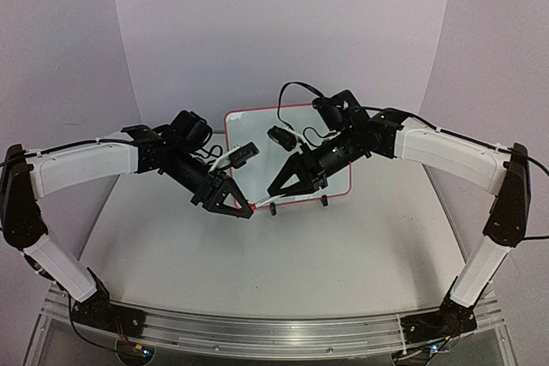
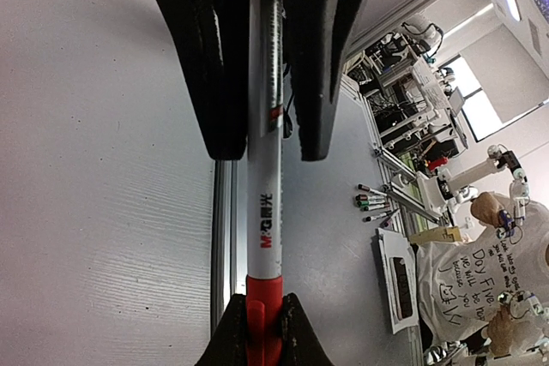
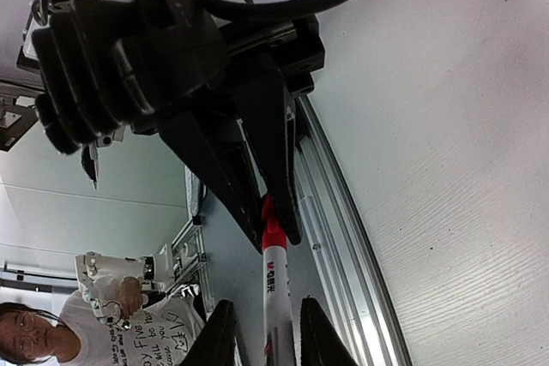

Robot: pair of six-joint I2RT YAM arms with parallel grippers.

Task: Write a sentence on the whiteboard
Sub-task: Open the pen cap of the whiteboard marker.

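Note:
A marker (image 1: 262, 203) with a white barrel (image 2: 264, 212) and a red cap (image 2: 264, 315) hangs level in the air between my two grippers, in front of the whiteboard (image 1: 257, 130). My left gripper (image 1: 247, 210) is shut on the red cap (image 3: 274, 225), as the left wrist view (image 2: 264, 327) shows. My right gripper (image 1: 274, 191) has its jaws on either side of the barrel (image 3: 279, 315), with a small gap showing on each side in the right wrist view (image 3: 268, 327). The board stands upright on black clip feet (image 1: 326, 201). I see no sentence on its visible face; the arms hide much of it.
An aluminium rail (image 1: 274, 332) runs along the table's near edge below the grippers. Beyond the table, several loose markers (image 2: 373, 203) lie on another surface, and a person in a printed white shirt (image 3: 26, 332) stands there.

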